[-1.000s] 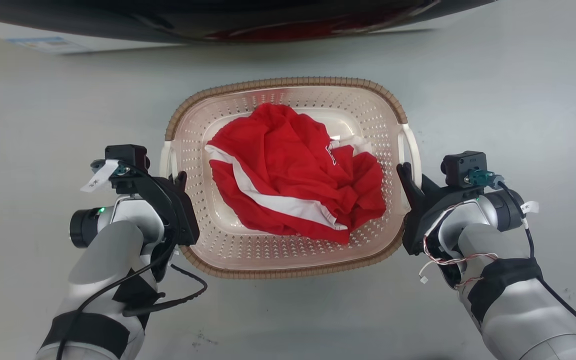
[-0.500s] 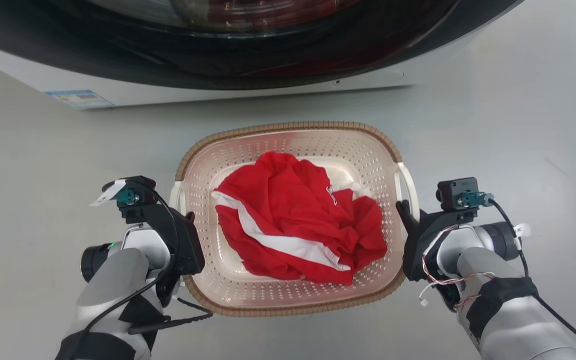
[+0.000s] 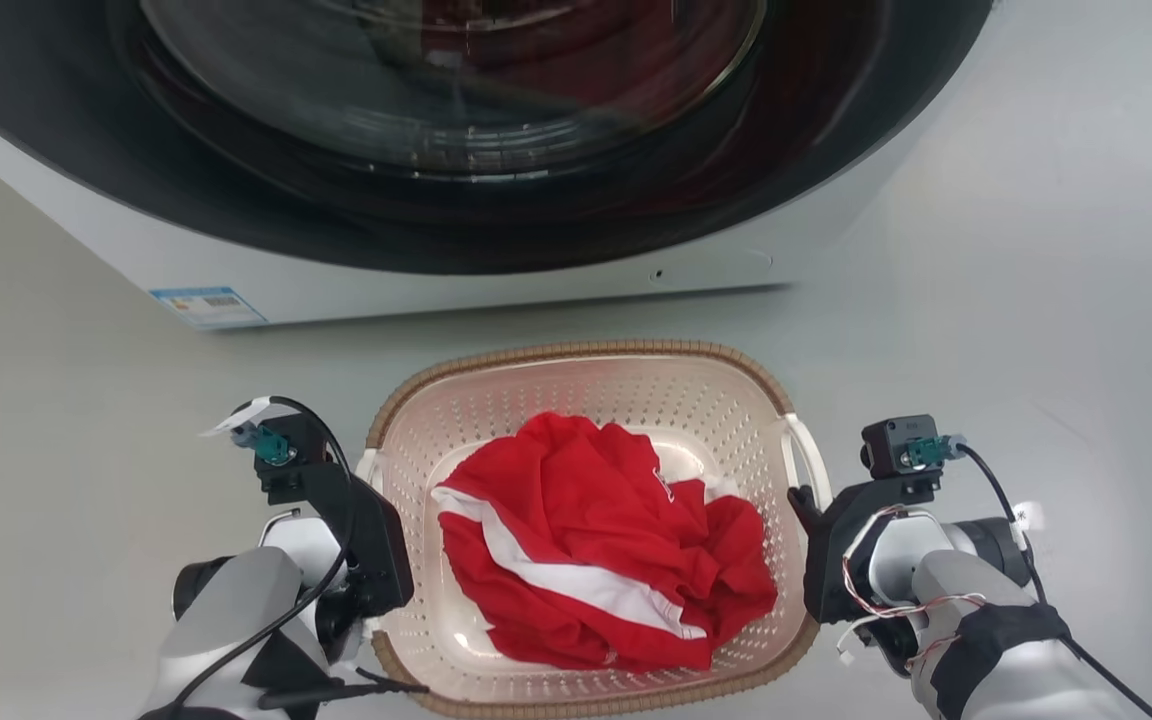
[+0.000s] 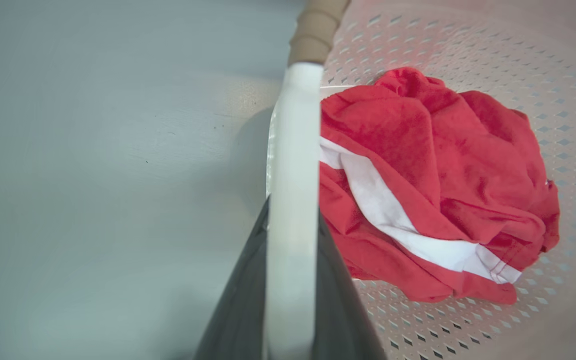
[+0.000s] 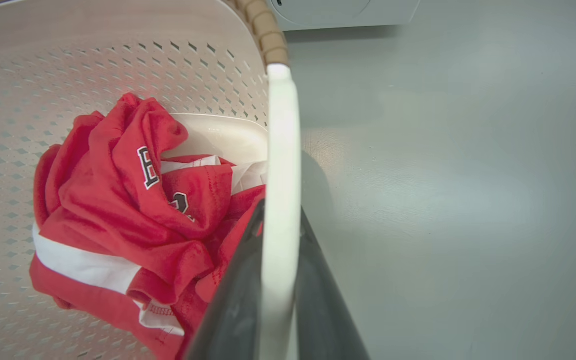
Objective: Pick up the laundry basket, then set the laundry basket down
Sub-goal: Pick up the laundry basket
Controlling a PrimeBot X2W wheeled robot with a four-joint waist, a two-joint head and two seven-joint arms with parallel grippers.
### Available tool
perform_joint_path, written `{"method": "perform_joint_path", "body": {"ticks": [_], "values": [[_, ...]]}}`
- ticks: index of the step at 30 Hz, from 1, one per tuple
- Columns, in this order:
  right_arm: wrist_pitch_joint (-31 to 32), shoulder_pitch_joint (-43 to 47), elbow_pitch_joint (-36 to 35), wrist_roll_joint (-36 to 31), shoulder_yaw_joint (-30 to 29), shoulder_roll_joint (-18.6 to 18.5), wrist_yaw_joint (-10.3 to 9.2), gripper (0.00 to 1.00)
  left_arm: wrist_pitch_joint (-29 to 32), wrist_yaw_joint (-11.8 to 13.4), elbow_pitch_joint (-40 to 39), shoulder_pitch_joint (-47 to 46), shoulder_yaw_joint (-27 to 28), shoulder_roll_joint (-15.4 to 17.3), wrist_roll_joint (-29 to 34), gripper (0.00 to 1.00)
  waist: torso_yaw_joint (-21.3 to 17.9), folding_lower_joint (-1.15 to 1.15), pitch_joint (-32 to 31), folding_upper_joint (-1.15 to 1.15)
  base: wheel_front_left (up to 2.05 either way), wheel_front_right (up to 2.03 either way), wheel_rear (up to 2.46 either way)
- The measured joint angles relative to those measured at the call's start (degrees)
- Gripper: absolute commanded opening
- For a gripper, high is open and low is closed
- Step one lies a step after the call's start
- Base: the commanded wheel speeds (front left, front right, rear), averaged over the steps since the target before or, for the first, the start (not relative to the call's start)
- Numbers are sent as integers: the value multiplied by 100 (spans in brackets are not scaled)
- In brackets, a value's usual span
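**Head view: laundry basket clamped at both side handles**

The laundry basket [image 3: 586,352] lies between the two grippers. Its near rim lies just above the bottom edge of the frame and is not cut off.

1. The left gripper [image 3: 369,478] is clamped on the left handle [image 4: 293,150]. Its body hides the adjoining stretch of rim.
2. The right gripper [image 3: 804,502] is clamped on the right handle [image 5: 282,150]. In the right wrist view a dark, blurred finger sits on each side of the white bar.
3. A red-and-white garment [image 3: 596,550] lies in the basket, inward of both grippers. Its lettering is folded and unreadable.
4. It cannot be told whether the basket's base touches the floor [image 3: 1036,300].
5. Beyond the fingertips stands the washer [image 3: 496,285]. Its top is cut off and its drum is dark.
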Motion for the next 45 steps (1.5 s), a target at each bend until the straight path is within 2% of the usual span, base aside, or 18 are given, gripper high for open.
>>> {"method": "perform_joint_path", "body": {"ticks": [14, 28, 45], "values": [[630, 358, -55, 559, 256, 1, 0, 0, 754, 1, 57, 360, -31, 33, -337, 0, 16, -1, -1062, 0, 0, 0, 0], [1240, 519, -99, 1055, 410, 11, 0, 0, 1150, 2, 78, 661, -40, 113, -582, 0, 39, 0, -1989, 0, 0, 0, 0], [1677, 667, -208, 1560, 477, 29, 0, 0, 1350, 2, 70, 675, -102, 225, -649, 0, -26, 0, -2418, 0, 0, 0, 0]]}}
